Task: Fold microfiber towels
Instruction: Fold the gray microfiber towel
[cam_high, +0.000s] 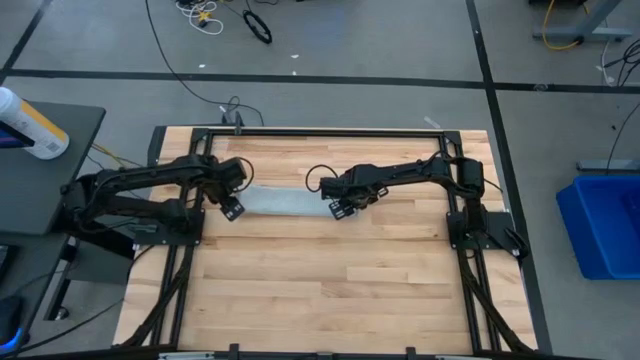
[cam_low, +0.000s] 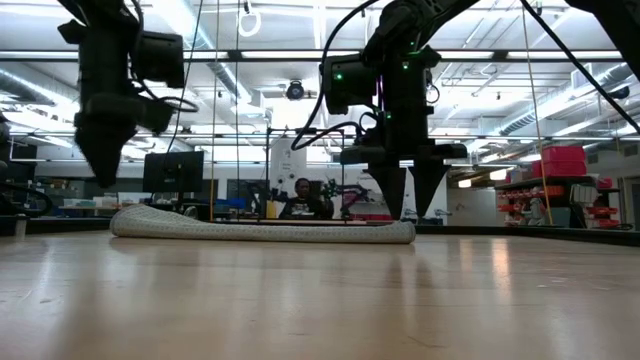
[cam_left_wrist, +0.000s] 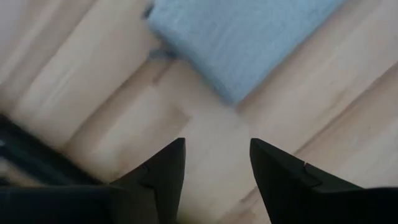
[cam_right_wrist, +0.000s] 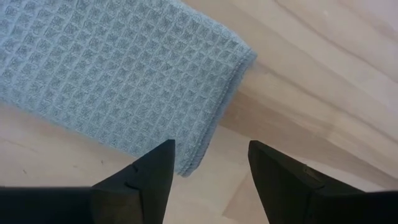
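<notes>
- Left hand (cam_high: 232, 210): we record it over the towel's left end, fingers parted and empty, raised off the tabletop (cam_high: 330, 290), apparently placed to take that end.
- Right hand (cam_high: 343, 209): over the towel's right end, fingers apart, holding nothing, tips just above the cloth's corner.
- Microfiber towel (cam_high: 283, 202): lies flat as a narrow folded strip between our two hands.
- Blue bin (cam_high: 606, 226): on the floor, well apart; contents not discernible.
</notes>
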